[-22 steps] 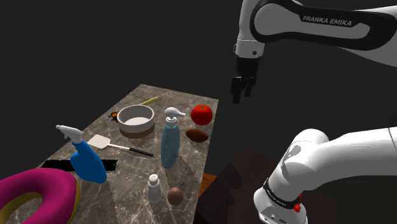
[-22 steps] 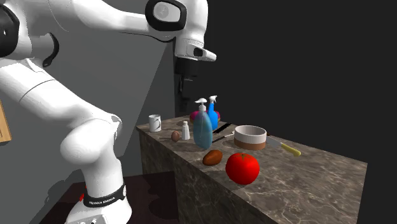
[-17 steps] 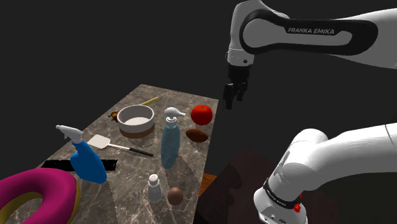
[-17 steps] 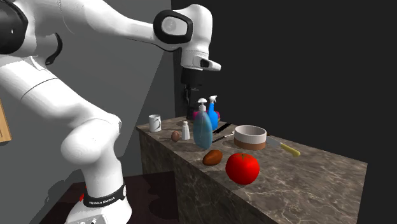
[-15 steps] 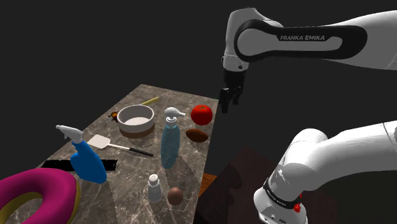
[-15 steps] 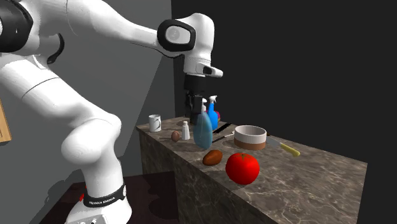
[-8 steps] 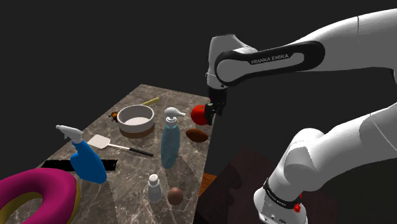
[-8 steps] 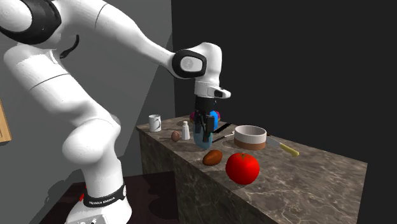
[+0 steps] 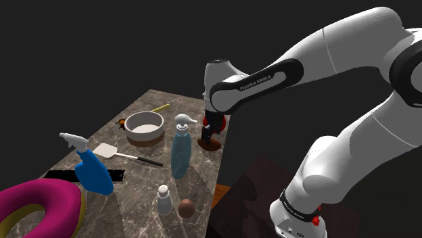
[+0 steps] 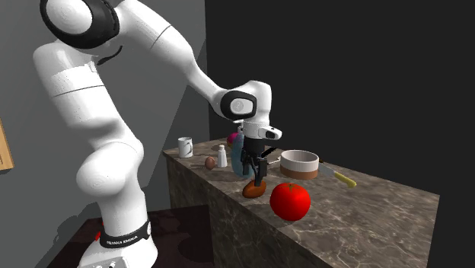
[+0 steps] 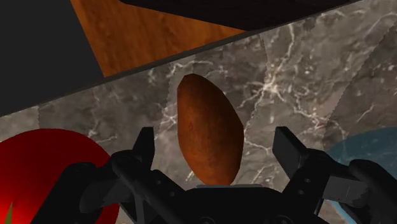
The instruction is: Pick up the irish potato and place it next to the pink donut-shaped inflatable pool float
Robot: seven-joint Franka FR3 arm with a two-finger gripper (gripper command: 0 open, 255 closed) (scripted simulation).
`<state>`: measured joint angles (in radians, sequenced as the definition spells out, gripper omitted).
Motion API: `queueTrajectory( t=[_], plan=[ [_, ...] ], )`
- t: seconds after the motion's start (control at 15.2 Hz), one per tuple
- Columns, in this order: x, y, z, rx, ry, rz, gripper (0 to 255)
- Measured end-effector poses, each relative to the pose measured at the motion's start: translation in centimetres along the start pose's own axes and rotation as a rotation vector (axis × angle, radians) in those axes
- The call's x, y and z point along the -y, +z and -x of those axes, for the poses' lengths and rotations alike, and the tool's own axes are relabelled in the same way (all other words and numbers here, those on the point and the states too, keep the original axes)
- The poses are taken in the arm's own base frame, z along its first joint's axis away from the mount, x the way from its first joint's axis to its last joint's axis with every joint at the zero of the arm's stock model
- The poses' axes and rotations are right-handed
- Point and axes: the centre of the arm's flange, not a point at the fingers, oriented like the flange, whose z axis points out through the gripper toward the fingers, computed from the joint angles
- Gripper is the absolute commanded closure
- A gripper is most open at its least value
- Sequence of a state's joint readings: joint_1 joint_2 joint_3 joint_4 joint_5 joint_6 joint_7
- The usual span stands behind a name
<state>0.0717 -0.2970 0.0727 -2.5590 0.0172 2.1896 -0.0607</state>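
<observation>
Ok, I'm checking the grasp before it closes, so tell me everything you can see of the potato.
The potato is smooth, reddish-brown and egg-shaped, narrower at one end, lying on its side on the marbled countertop close to its edge, between the red round fruit and the pale blue spray bottle. The gripper is open, its fingers standing either side of the potato without touching it; only the countertop touches it.

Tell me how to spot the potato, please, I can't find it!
Look at the dark marble counter, along its edge nearest the robot's stand, where the open black gripper hangs. The potato lies flat right under it, between a round red fruit and a pale blue spray bottle. It is the only long, brown, pointed oval there; the other brown thing, an egg, is smaller.
</observation>
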Motion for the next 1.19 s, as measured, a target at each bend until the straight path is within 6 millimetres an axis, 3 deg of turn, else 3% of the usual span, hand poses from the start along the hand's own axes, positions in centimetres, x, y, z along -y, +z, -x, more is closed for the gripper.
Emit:
queueTrajectory(
  t=[0.46, 0.86, 0.92, 1.19],
  plan=[
    [0.1, 3.8, -0.3, -0.002, -0.003, 0.001, 0],
    [0.1, 4.0, -0.3, -0.003, -0.003, 0.001, 0],
    [0.1, 4.0, -0.3, -0.003, -0.003, 0.001, 255],
    [0.1, 4.0, -0.3, -0.003, -0.003, 0.001, 255]
  ],
)
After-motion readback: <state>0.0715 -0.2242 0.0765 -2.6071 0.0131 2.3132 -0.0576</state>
